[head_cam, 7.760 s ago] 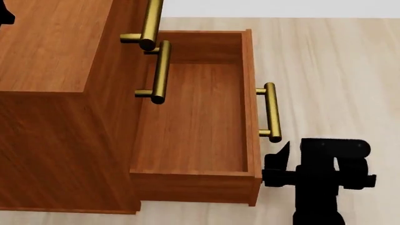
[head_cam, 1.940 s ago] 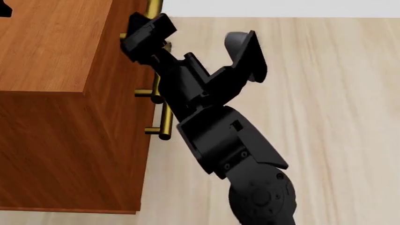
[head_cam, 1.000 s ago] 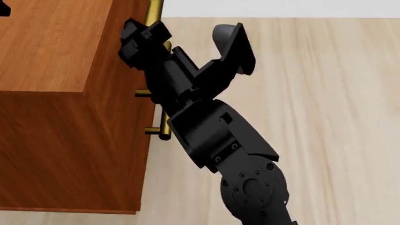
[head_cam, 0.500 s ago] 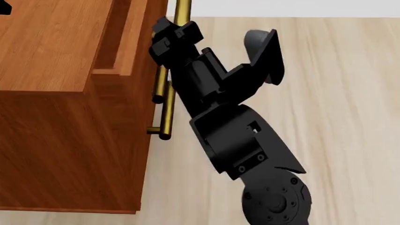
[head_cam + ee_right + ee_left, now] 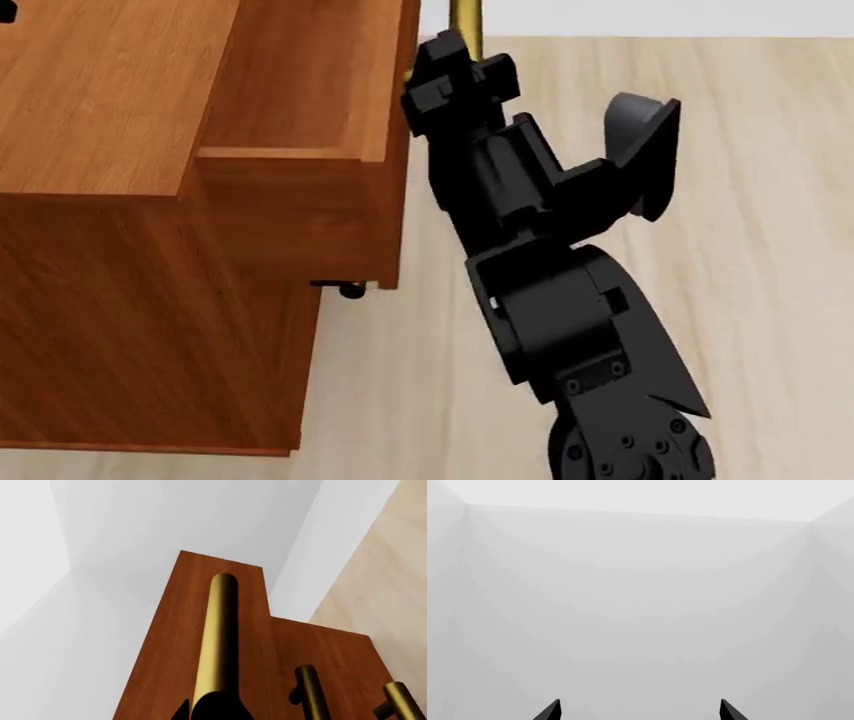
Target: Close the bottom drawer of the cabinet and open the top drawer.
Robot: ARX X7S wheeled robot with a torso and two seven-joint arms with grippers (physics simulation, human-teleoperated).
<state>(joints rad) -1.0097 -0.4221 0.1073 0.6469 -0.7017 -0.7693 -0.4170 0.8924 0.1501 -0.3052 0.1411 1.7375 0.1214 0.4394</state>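
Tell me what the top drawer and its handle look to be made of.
Top drawer: reddish-brown wood or wood veneer, going by the grain lines; matte finish. Its handle: brass-like polished metal, going by the golden colour and soft sheen along the bar. It is a simulator render, so both are looks only.

I see a bare simulated room rather than any lived-in home: plain pale walls (image 5: 640,605) meeting at clean corners, a light wood-plank floor (image 5: 747,150), and one reddish-brown wood-grain cabinet (image 5: 107,300) with brass bar handles (image 5: 217,645) standing on it as the furniture in view.
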